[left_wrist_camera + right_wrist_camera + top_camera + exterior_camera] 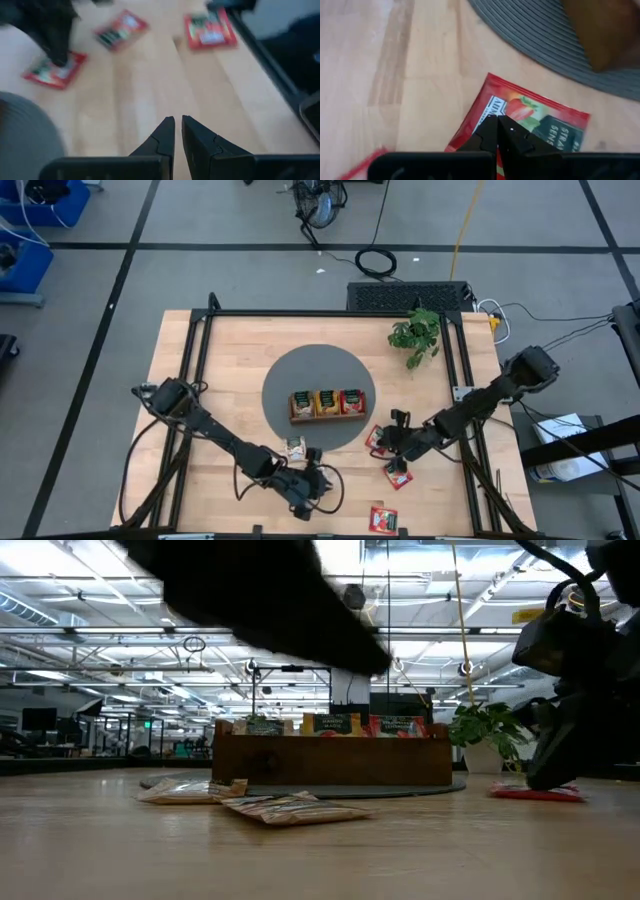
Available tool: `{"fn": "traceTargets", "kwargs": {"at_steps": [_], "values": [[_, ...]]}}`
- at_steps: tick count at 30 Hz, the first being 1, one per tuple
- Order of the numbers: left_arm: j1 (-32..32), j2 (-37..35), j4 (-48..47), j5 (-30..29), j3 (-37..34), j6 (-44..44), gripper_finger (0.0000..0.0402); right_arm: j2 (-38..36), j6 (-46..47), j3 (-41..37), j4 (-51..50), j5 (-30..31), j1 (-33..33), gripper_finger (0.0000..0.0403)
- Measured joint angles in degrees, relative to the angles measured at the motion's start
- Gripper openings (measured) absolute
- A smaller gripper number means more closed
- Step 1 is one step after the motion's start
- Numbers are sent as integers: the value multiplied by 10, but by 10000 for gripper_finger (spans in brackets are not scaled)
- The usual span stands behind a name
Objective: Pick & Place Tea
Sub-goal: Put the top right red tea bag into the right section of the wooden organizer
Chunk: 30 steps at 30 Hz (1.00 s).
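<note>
From above, the left hand [318, 480] sits low at the near edge of the surface [210, 380], its arm stretched flat from the left; its wrist view shows the fingers slightly apart over bare wood. A beige packet [295, 447] lies just beside it, by the grey mat [290, 375]. The wooden tray [327, 405] on the mat holds beige, yellow and red tea in its three compartments. The right hand [395, 438] reaches in from the right, bent down onto a red packet [530, 117]; its fingers are pressed together on that packet's edge. Only the right wrist view shows lettering: "STRA" and "SENS". Two more red packets [398, 474] [384, 519] lie near.
</note>
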Motion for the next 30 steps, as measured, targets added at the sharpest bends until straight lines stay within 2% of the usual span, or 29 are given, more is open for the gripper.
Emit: {"fn": "traceTargets", "kwargs": {"at_steps": [2, 6, 14, 19, 23, 25, 30], "values": [[2, 13, 5, 17, -1, 4, 42, 31, -6, 0, 55, -3, -2, 0], [15, 31, 38, 35, 0, 5, 42, 96, -11, 7, 158, -51, -22, 0], [38, 34, 44, 35, 0, -20, 42, 197, -47, 84, 189, -120, -34, 0], [33, 51, 39, 34, -1, -7, 42, 203, -71, 110, 188, -120, -34, 0], [36, 68, 95, 29, 0, 2, 42, 204, -74, 110, 201, -121, -33, 0], [39, 82, 154, 9, 2, 18, 42, 205, -86, 110, 214, -123, -32, 0], [43, 88, 165, -26, 3, 39, 42, 205, -97, 109, 226, -123, -26, 0]]}}
